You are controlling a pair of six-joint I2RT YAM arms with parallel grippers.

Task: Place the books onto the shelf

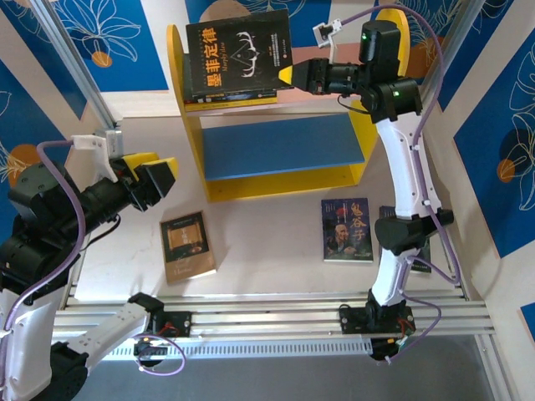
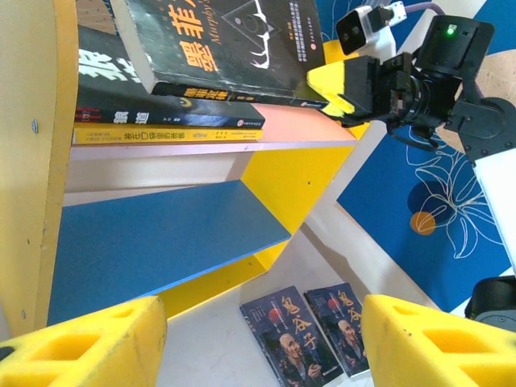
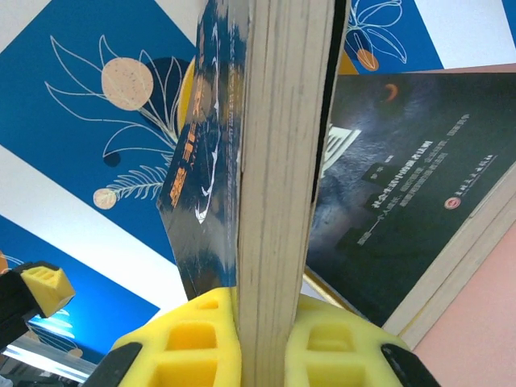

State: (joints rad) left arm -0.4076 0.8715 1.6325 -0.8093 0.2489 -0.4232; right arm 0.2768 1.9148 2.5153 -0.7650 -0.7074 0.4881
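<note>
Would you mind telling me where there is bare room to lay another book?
The blue board is bare. The table between the brown book and the portrait-cover book is free. The pink board is crowded: stacked books, plus the black book in the right gripper.

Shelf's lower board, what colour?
The lower board is blue; the top external view shows it best.

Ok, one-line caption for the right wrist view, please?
Right gripper clamped on a black book's page edge, above another dark book lying on the pink board.
</note>
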